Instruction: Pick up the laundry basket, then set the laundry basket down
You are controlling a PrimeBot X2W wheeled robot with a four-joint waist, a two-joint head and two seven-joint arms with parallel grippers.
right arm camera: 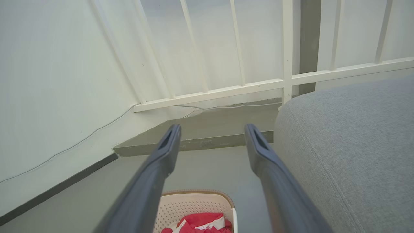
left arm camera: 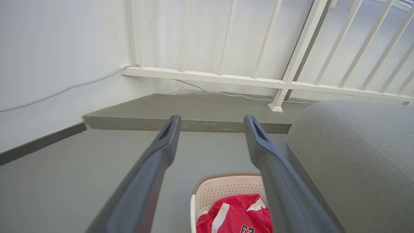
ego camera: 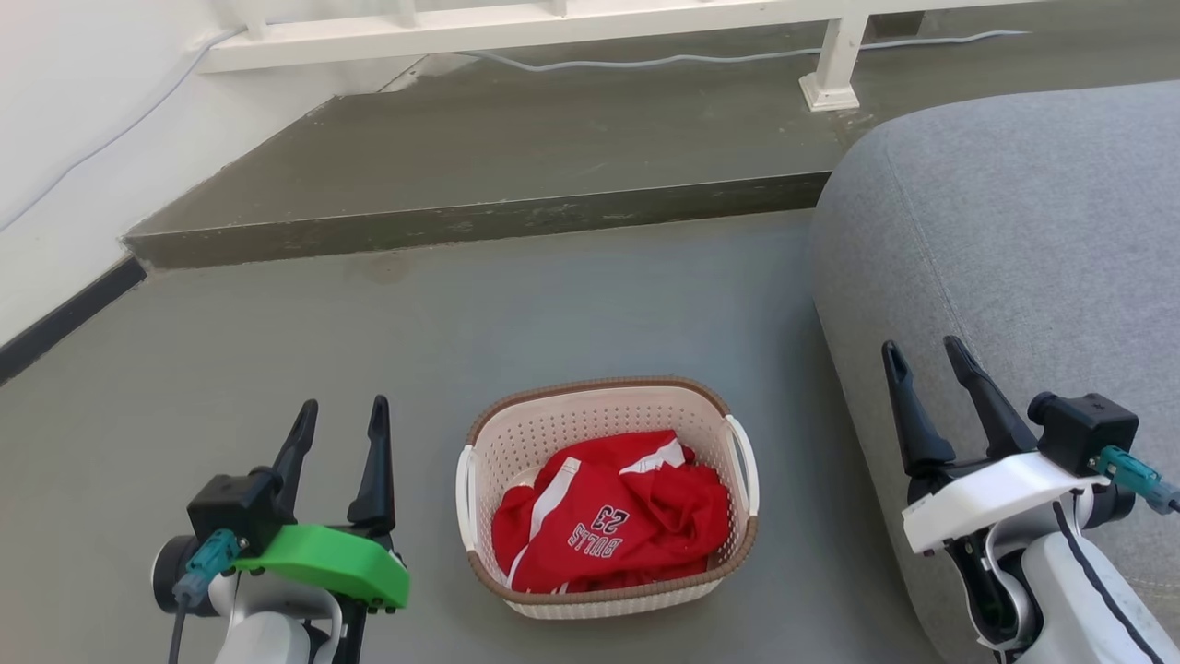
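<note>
Laundry basket (ego camera: 590, 420) rests on floor (ego camera: 277, 323) beside sofa (ego camera: 1014, 231).

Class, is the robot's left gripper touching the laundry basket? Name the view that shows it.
Apart. The head view shows a strip of grey floor between the left gripper and the laundry basket.

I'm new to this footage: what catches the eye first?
A crumpled red jersey lies in the laundry basket on the grey floor, between the open left gripper and open right gripper, neither touching it. A big grey sofa bulges at the basket's right.
</note>
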